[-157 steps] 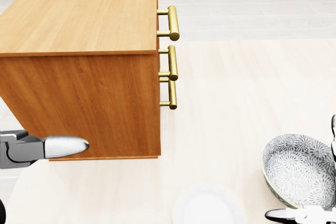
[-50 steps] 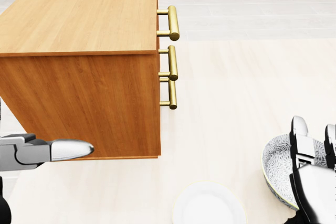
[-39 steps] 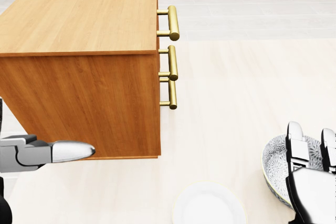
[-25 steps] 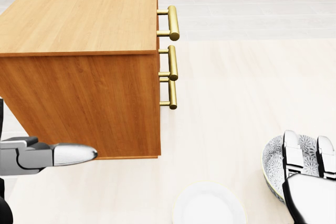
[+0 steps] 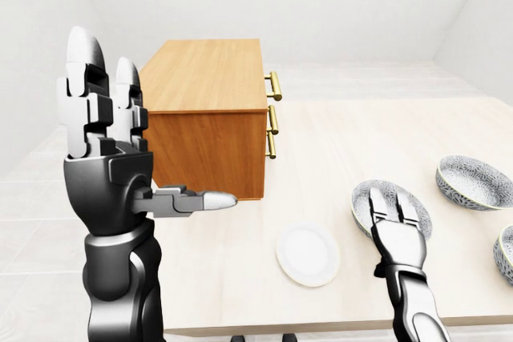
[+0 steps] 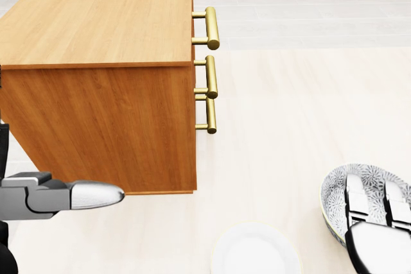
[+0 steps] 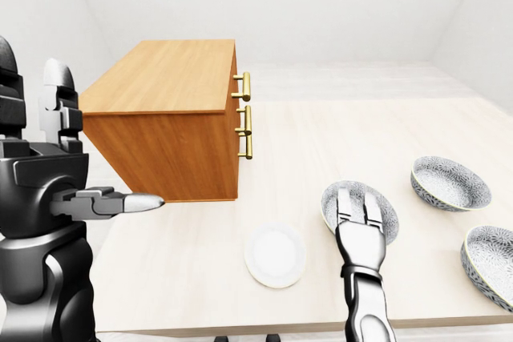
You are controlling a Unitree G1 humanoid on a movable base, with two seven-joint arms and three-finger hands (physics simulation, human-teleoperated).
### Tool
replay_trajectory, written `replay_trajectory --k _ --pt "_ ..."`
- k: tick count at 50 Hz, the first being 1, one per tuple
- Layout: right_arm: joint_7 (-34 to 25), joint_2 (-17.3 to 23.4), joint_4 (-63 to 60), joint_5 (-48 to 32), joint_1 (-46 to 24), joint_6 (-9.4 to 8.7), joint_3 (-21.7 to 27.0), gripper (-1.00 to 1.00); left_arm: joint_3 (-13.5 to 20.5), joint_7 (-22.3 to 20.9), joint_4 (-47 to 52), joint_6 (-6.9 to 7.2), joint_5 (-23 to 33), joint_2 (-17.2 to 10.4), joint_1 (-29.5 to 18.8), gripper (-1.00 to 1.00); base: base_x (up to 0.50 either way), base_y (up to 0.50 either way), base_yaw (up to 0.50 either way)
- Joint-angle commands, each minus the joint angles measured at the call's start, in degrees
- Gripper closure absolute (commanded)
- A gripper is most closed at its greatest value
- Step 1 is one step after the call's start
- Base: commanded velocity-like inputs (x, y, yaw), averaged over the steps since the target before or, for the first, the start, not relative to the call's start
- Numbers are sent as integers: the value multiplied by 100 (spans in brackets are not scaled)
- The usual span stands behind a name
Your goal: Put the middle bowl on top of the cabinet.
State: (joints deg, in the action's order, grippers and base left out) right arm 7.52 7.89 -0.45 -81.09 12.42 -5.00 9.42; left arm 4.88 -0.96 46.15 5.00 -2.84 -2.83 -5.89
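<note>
Currently the right hand (image 7: pixel 360 239) lies directly over the near part of the middle bowl (image 5: pixel 414 212), fingers (image 6: pixel 357 199) extended straight, pointing far, not curled round the rim; contact w/ bowl can't be told. Bowl sits on tabletop (image 5: pixel 345 134), right of a small white plate (image 7: pixel 275 255). Left hand (image 5: pixel 108 146) is raised at near left, well apart, fingers wide, holding nothing. Right hand is thus the nearer. Cabinet (image 5: pixel 210 110) stands far left; judged lift path runs left and far.
</note>
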Motion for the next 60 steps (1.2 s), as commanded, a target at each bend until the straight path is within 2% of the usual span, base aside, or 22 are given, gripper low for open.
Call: replay_trajectory --k 1,2,3,4,15,17,19,32,43,60 --pt "300 126 618 193 -175 0 -21 -100 -16 -30 -48 0 25 22 28 -100 0 0 0" --pt "314 137 636 213 -177 0 -31 -100 -23 -28 -50 0 26 23 17 -100 0 0 0" --pt "347 135 577 254 -150 0 -24 -13 -26 -33 -61 0 31 18 20 -100 0 0 0" --pt "351 145 577 269 -145 0 -29 100 -23 -35 -64 0 30 21 23 -100 0 0 0" --pt "445 174 657 296 -163 0 -192 100 -26 -35 14 0 36 21 25 -100 0 0 0" --pt "290 148 402 483 -82 0 -209 100 -98 -16 88 0 95 14 56 -100 0 0 0" --pt "228 156 269 222 -64 0 -287 100 -102 -45 46 0 106 14 64 -100 0 0 0" --pt "-289 48 -764 -168 139 0 -262 100 -107 -99 70 0 93 44 61 -100 0 0 0" --pt "-1293 -72 -2192 -583 206 0 -109 100 -119 -121 118 0 93 42 27 -100 0 0 0" --pt "-1836 -246 -2752 -1195 -113 0 2 100 -119 -121 68 0 81 50 -5 -100 0 0 0"
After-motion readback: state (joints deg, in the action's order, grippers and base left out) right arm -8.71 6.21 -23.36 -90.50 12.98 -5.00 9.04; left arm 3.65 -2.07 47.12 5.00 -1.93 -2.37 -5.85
